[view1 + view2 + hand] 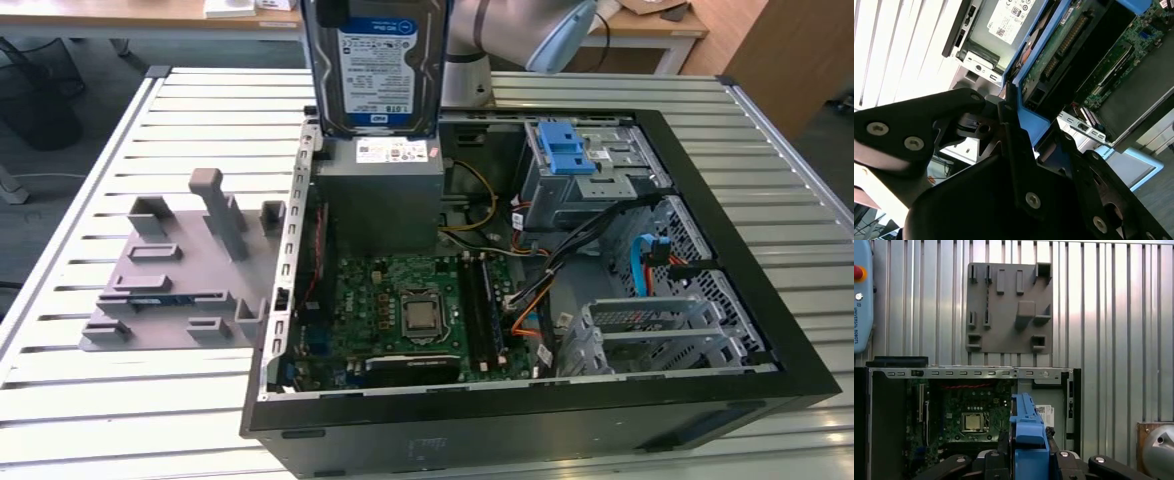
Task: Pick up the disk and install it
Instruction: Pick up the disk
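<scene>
The disk (380, 65) hangs upright on its edge above the open computer case (747, 330), its blue-and-white label facing the exterior view. It hovers over the grey power supply box (380, 200) at the case's far side. In the second wrist view my gripper (1019, 135) is shut on the disk's blue carrier (1026, 117), and the drive's green circuit board (1064, 50) shows beyond the black fingers (954, 125). In the first wrist view the blue carrier edge (1028, 425) rises between the fingers (1069, 460), with the case below.
Inside the case lie the motherboard (414, 310), loose cables (587, 250) and a silver drive cage with a blue latch (574, 160) at the far right. A grey fixture plate (174, 280) with upright posts sits on the slatted table (80, 400) at the exterior view's left.
</scene>
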Robot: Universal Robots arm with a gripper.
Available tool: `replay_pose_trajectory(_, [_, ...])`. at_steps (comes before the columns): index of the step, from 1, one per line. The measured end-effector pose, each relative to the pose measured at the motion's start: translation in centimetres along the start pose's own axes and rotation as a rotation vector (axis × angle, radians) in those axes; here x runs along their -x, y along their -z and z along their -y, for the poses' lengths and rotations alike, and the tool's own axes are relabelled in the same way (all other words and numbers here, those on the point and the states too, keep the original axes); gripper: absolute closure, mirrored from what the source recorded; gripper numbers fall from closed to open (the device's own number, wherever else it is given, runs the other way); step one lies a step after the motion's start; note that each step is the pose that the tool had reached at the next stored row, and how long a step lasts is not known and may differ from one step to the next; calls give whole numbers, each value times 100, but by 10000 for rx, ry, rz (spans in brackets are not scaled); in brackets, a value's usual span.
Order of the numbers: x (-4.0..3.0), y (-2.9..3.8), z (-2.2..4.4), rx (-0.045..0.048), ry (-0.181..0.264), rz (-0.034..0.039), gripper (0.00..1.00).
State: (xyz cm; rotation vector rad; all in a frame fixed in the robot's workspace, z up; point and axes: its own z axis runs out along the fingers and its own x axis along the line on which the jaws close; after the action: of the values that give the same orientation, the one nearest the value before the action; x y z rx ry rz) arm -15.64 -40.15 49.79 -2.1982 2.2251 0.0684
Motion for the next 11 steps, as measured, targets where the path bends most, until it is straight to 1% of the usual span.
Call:
replay_pose_trajectory(4, [-53, 3, 51, 0, 0, 0, 64])
replay_pose_trajectory(11, [-139, 10, 187, 0, 0, 0, 64])
